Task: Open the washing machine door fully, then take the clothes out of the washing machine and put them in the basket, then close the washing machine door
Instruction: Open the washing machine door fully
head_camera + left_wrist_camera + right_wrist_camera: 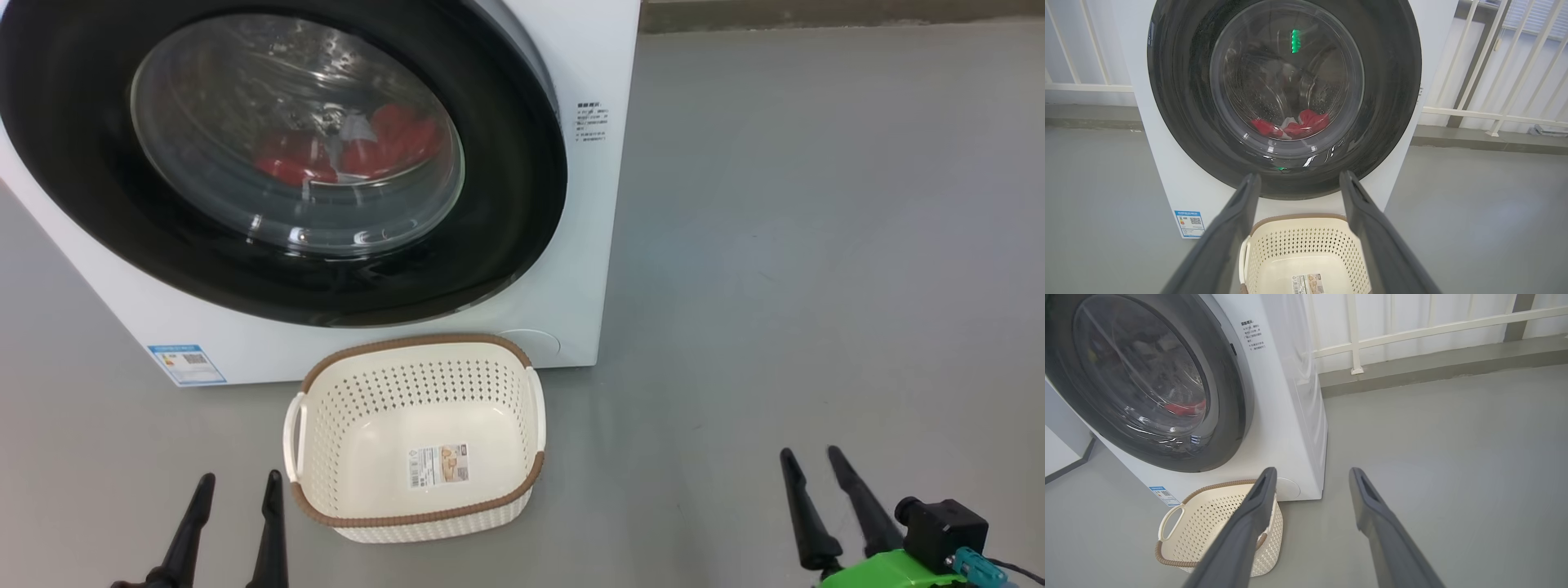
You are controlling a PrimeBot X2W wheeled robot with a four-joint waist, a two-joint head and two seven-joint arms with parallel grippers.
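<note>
The left tool (238, 490) is spread and empty, just left of the basket (416, 341). The right tool (808, 454) is also spread and empty, well off to the right. The door (506, 204) is shut, with the clothes (392, 139) low behind its glass. The right tool should probably hook the door's right rim and swing it wide, clear of the basket sitting close before the machine (588, 65). The floor (816, 245) is bare grey, and a white railing (1412, 332) runs along the far side.

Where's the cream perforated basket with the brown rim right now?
Head view, lower centre: the cream perforated basket sits on the grey floor just before the white washing machine, below its black-rimmed round door, nearer the left gripper.
</note>
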